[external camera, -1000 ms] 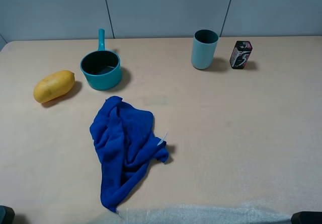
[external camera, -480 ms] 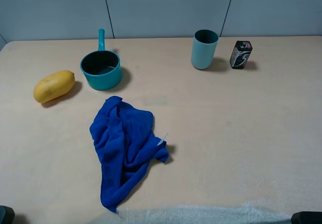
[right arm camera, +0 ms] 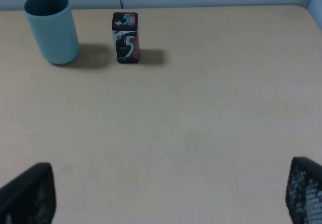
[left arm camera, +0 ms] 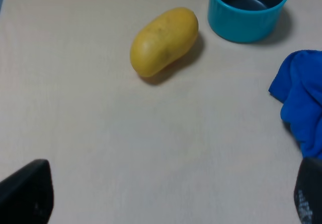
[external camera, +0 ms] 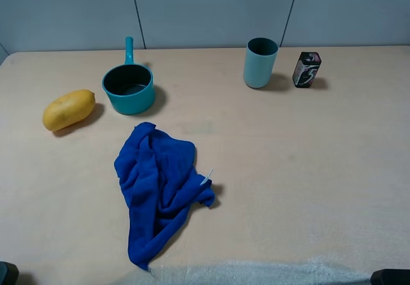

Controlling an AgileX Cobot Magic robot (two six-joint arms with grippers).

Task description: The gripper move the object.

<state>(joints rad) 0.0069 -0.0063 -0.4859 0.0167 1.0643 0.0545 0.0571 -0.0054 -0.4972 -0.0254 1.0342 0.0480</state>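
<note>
The object, a small black box [external camera: 307, 70] with pink, green and white marks, stands upright at the far right of the table, just right of the teal cup [external camera: 260, 62]. In the right wrist view the box [right arm camera: 125, 37] stands far ahead of my right gripper [right arm camera: 166, 194], whose dark fingers [right arm camera: 27, 196] are wide apart with nothing between them. My left gripper [left arm camera: 166, 194] is also open and empty over bare table, near the front left. In the exterior view only dark bits of the arms show at the bottom corners.
A teal saucepan [external camera: 129, 86] and a yellow fruit [external camera: 68, 109] sit at the back left. A crumpled blue cloth [external camera: 157, 186] lies at front centre. The tan table [external camera: 307, 170] ends at a grey wall behind.
</note>
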